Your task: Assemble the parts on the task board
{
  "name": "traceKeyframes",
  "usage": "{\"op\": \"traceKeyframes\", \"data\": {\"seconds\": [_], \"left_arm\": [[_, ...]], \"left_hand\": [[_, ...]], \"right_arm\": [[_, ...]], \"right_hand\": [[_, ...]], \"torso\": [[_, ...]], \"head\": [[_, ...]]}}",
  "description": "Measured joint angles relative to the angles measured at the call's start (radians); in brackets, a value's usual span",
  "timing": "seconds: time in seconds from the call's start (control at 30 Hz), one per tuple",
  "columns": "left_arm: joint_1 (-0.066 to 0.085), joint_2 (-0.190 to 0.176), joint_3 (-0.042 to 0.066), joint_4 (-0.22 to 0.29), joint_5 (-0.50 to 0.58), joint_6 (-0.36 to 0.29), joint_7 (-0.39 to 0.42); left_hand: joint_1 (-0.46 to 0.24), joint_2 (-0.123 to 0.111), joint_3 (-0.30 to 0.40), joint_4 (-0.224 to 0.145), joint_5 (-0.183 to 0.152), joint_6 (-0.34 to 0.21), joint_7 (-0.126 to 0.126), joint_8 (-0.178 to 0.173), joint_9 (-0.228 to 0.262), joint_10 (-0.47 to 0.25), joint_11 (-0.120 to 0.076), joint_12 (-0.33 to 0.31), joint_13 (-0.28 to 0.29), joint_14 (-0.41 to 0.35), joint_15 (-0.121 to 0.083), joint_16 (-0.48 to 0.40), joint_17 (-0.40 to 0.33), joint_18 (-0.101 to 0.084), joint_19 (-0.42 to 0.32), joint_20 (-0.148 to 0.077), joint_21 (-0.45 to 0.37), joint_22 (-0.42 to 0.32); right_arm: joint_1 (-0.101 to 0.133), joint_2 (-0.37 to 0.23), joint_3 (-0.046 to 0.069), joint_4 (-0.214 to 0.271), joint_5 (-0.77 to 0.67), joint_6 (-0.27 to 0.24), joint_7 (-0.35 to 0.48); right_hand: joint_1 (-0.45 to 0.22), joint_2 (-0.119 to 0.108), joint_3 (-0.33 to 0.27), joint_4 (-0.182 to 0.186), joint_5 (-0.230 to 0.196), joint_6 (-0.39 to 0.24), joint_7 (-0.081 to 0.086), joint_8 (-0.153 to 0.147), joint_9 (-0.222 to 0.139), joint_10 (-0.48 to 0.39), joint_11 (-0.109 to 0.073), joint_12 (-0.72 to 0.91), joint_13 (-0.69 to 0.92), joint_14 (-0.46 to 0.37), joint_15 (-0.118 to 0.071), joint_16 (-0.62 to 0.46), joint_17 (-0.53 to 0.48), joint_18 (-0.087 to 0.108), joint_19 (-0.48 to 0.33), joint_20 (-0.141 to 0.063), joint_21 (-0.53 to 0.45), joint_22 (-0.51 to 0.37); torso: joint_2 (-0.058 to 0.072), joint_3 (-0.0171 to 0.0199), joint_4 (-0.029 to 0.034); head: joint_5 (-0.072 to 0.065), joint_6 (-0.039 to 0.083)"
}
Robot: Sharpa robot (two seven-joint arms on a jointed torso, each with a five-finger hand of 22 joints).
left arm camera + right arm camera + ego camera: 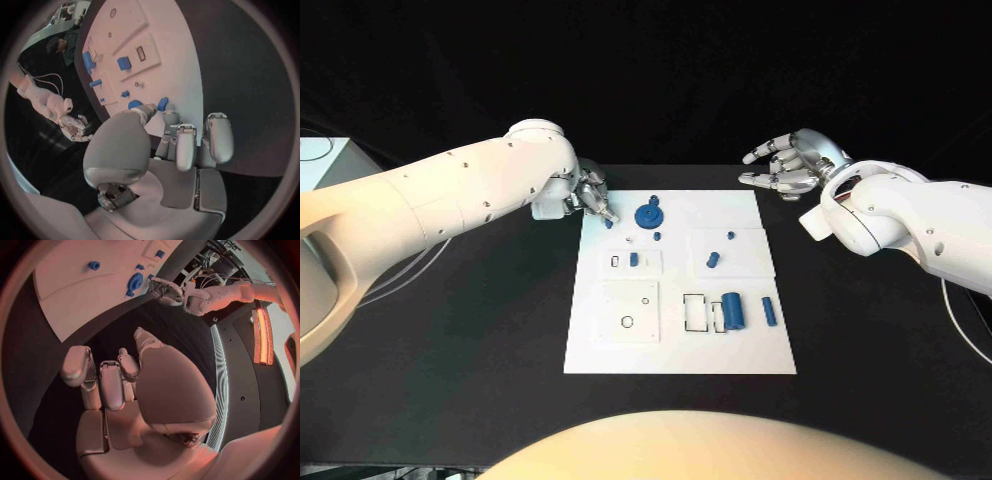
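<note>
The white task board [682, 340] lies in the middle of the black table. My left hand [589, 195] is at the board's far left corner, its thumb and a finger closing just above a small blue part [609, 224] [162, 104] on the board's surface. A round blue gear [651, 214] [135, 281] stands just to the right of it. My right hand [790, 165] [119, 380] hovers beyond the board's far right corner with loosely bent fingers that hold nothing. The right wrist view also catches the left hand [164, 290].
More blue parts sit on the board: a small block [633, 259], another [713, 261], a tiny one [731, 236], a cylinder [737, 311] and a slim bar [767, 310]. A pale box [322, 160] stands at the table's far left.
</note>
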Motion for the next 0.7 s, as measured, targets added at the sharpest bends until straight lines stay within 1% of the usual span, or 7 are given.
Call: {"op": "traceKeyframes", "data": {"seconds": [0.1,0.17,0.3,0.4,0.6,0.63,0.7], "left_arm": [[0.000,0.000,0.000,-0.002,0.009,0.000,0.000],[0.000,0.000,0.000,-0.002,0.015,0.000,0.000],[0.000,0.000,0.000,-0.003,0.026,0.000,0.000],[0.000,-0.002,0.000,-0.002,0.035,0.001,0.000],[0.000,-0.016,0.000,0.010,0.067,-0.004,-0.002],[0.000,-0.020,0.000,0.014,0.077,-0.006,-0.002],[0.000,-0.033,0.000,0.029,0.102,-0.017,-0.005]], "left_hand": [[0.024,0.010,0.050,-0.025,0.002,-0.001,0.001,0.009,-0.001,0.003,-0.003,0.000,-0.003,-0.002,-0.002,0.000,0.000,0.000,0.004,-0.004,0.000,0.002],[0.039,0.003,0.107,-0.053,0.002,-0.008,0.001,0.025,-0.001,0.003,-0.003,0.000,-0.007,0.001,-0.004,0.000,0.000,0.000,0.004,-0.004,0.000,0.004],[0.040,0.001,0.147,-0.026,0.003,-0.017,0.006,0.055,-0.001,0.003,-0.003,-0.005,-0.012,0.000,-0.004,0.005,0.000,0.000,0.004,-0.004,0.000,0.011],[0.023,-0.015,0.167,-0.009,0.006,-0.022,0.004,0.088,-0.001,0.009,-0.008,-0.005,-0.012,0.000,-0.004,0.005,0.000,0.000,0.004,-0.004,0.000,0.016],[-0.005,-0.027,0.194,-0.025,0.006,-0.023,0.004,0.107,-0.001,0.027,-0.008,0.007,0.000,0.000,-0.004,0.016,0.000,0.000,0.013,-0.013,0.014,0.020],[-0.017,-0.029,0.230,-0.059,0.006,-0.023,0.004,0.109,-0.001,0.034,-0.008,0.011,0.004,0.000,-0.004,0.016,0.000,0.000,0.019,-0.014,0.016,0.020],[-0.022,-0.034,0.231,-0.057,0.008,-0.022,0.004,0.111,-0.001,0.045,-0.012,0.017,0.013,-0.001,-0.005,0.024,0.000,0.000,0.025,-0.015,0.024,0.020]], "right_arm": [[0.000,0.000,0.000,0.000,0.000,0.000,0.000],[0.000,0.000,0.000,0.000,0.000,0.000,0.000],[0.000,0.000,0.000,0.000,0.000,0.001,0.000],[0.000,0.000,0.000,-0.001,0.000,0.001,0.000],[0.000,0.000,0.000,-0.001,0.000,0.002,0.000],[0.000,0.000,0.000,-0.001,0.000,0.002,0.000],[0.000,-0.001,0.000,-0.001,0.000,0.002,0.000]], "right_hand": [[0.000,0.000,0.000,0.000,0.000,0.000,0.000,0.000,0.000,0.000,0.000,0.000,0.000,0.000,0.000,0.000,0.000,0.000,0.000,0.000,0.000,0.000],[0.000,0.000,0.000,0.000,0.000,-0.001,-0.001,0.000,0.000,0.000,0.000,0.000,0.000,0.000,0.000,0.000,0.000,0.000,0.000,0.000,0.000,0.000],[0.000,0.000,0.003,-0.003,0.000,-0.004,-0.004,0.000,0.001,0.000,0.000,0.000,0.000,0.000,0.000,0.000,0.000,0.000,0.000,0.000,0.000,0.000],[0.000,0.000,0.003,-0.003,0.000,-0.004,-0.004,0.000,0.001,0.000,0.000,0.000,0.000,0.000,0.000,0.000,0.000,0.000,0.000,0.000,0.000,0.000],[0.000,0.000,0.003,-0.003,0.000,-0.004,-0.004,0.000,0.001,0.000,0.000,0.000,-0.001,0.000,0.000,-0.004,0.000,0.000,0.000,0.000,0.000,-0.001],[0.000,0.000,0.003,-0.003,0.000,-0.004,-0.004,0.000,0.001,0.000,0.000,0.000,-0.001,0.000,0.000,-0.004,0.000,0.000,0.000,0.000,0.000,-0.001],[0.000,0.000,0.003,-0.003,0.000,-0.004,-0.004,0.000,0.001,0.000,0.000,0.000,-0.001,0.000,0.000,-0.004,0.000,0.000,0.000,0.000,0.000,-0.001]], "torso": [[0.000,0.0000,0.0001],[0.000,0.0000,0.0001],[0.000,0.0000,0.0001],[0.000,0.0000,0.0001],[-0.001,0.0003,0.0005],[-0.001,0.0003,0.0005],[-0.002,0.0004,0.0011]], "head": [[-0.001,0.000],[-0.001,0.000],[0.000,0.000],[0.000,0.000],[0.000,0.000],[0.000,0.000],[0.000,0.000]]}}
